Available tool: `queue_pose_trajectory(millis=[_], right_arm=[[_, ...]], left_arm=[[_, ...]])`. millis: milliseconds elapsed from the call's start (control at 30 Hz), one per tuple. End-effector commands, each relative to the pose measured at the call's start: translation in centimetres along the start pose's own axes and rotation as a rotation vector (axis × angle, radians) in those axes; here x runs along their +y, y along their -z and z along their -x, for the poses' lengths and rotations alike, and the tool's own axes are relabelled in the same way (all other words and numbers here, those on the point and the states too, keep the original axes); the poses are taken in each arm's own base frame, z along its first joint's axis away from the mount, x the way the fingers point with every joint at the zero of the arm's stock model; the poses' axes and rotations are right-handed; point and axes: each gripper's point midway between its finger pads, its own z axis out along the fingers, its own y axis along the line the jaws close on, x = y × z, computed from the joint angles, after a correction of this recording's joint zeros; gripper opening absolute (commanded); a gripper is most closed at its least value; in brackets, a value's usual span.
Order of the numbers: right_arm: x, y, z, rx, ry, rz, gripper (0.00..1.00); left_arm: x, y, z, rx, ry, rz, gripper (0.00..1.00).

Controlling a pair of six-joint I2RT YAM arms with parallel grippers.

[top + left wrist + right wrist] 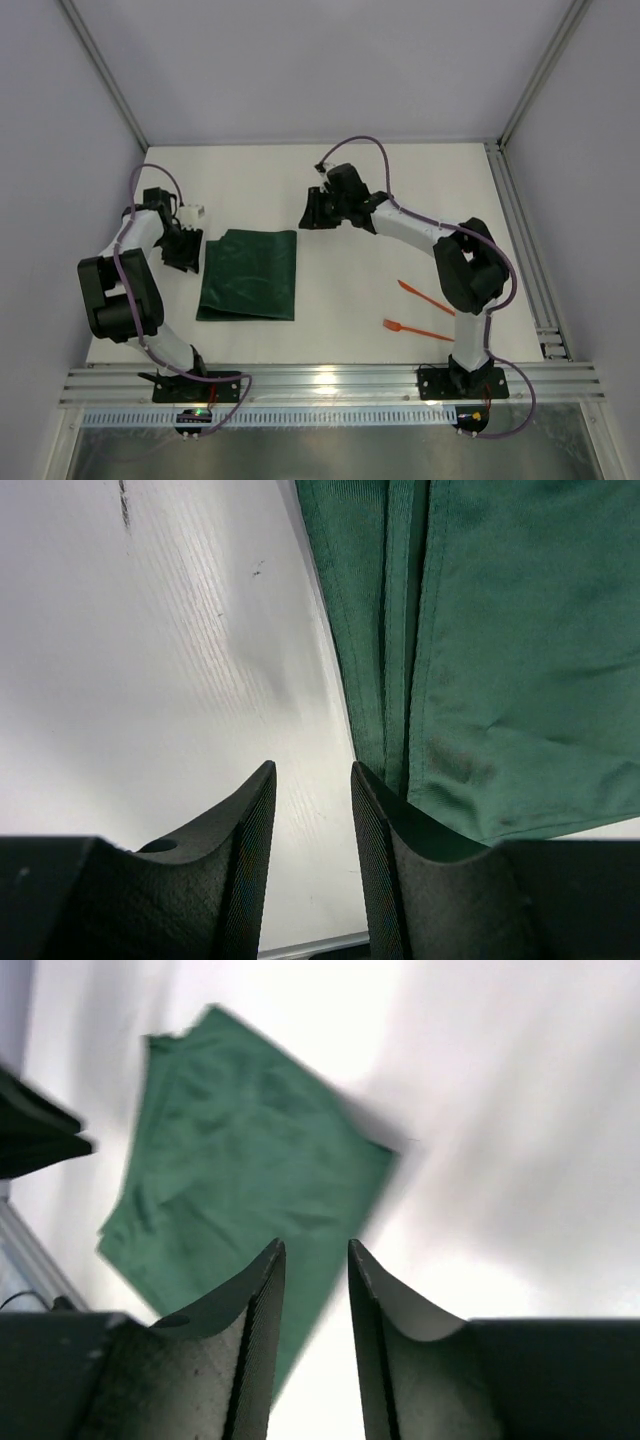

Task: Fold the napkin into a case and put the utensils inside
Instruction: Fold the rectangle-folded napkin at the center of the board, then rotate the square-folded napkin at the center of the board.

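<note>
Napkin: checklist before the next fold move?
1. Napkin lies flat, folded over: ok.
2. Left jaws apart and empty, at the napkin's left edge: ok.
3. Right jaws apart and empty, off the cloth to its right: ok.
4. Upper utensil and lower utensil clear of the cloth, near the right arm: ok.
5. Narrow case formed: not ok, the fold is a wide panel.
6. Layer edges lined up: cannot tell, the right wrist view is blurred.
</note>
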Motion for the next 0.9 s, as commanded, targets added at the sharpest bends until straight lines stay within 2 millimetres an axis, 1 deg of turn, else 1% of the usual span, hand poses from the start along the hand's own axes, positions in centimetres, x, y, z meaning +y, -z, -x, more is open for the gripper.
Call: queue_pose_trajectory(millis=[0, 33, 67, 100, 133, 167, 200, 233, 267, 300, 333, 400, 467, 533, 667, 767, 867], right_arm=[[-2.7, -0.6, -1.7, 0.049, -0.096, -0.015, 0.37], [-3.0, -0.9, -1.4, 0.047, -0.106, -0.002, 0.38], [-4.2, -1.6, -1.6, 0.056, -0.128, -0.008, 0.41], [-4.2, -1.8, -1.6, 0.068, -0.140, 0.019, 0.42], [-4.3, -2.2, -1.1, 0.047, -0.141, 0.041, 0.43], [-4.4, -2.6, -1.0, 0.046, -0.159, 0.048, 0.43], [-5.1, -3.4, -1.5, 0.058, -0.173, 0.046, 0.43], [-4.9, -3.8, -1.2, 0.056, -0.171, 0.067, 0.43], [-4.9, -4.1, -1.2, 0.061, -0.179, 0.073, 0.43], [-5.4, -4.9, -1.7, 0.076, -0.190, 0.075, 0.43], [-4.8, -5.1, -1.6, 0.079, -0.191, 0.105, 0.43], [-4.9, -5.9, -1.6, 0.072, -0.207, 0.120, 0.43], [-5.4, -6.4, -1.6, 0.060, -0.213, 0.104, 0.43], [-6.1, -7.0, -2.0, 0.066, -0.229, 0.084, 0.43], [-6.6, -7.7, -2.2, 0.068, -0.248, 0.081, 0.42], [-6.6, -8.0, -2.2, 0.066, -0.259, 0.090, 0.38], [-6.0, -7.7, -2.0, 0.060, -0.253, 0.113, 0.36]], left_arm=[[-0.3, 1.4, -0.2, -0.020, -0.015, -0.005, 0.39], [-0.4, 1.3, -0.6, -0.012, -0.015, -0.007, 0.39], [-0.4, 1.3, -0.7, -0.011, -0.016, -0.007, 0.39], [-0.5, 1.3, -0.8, -0.010, -0.016, -0.009, 0.39], [-0.5, 1.2, -0.9, -0.006, -0.018, -0.009, 0.39], [-0.6, 1.2, -1.2, -0.003, -0.018, -0.009, 0.39], [-0.7, 1.0, -1.4, 0.002, -0.018, -0.013, 0.39], [-0.6, 1.1, -1.5, 0.002, -0.018, -0.011, 0.39], [-0.7, 1.0, -1.7, 0.007, -0.020, -0.012, 0.39], [-0.7, 1.0, -1.9, 0.010, -0.020, -0.011, 0.39], [-0.7, 0.8, -2.1, 0.015, -0.021, -0.011, 0.39], [-0.7, 0.8, -2.4, 0.020, -0.020, -0.008, 0.39], [-0.7, 0.7, -2.5, 0.020, -0.022, -0.008, 0.39], [-0.9, 0.6, -2.8, 0.025, -0.022, -0.012, 0.39], [-0.8, 0.6, -2.9, 0.026, -0.023, -0.011, 0.39], [-0.9, 0.6, -3.0, 0.029, -0.027, -0.012, 0.39], [-0.8, 0.6, -3.1, 0.031, -0.029, -0.011, 0.39]])
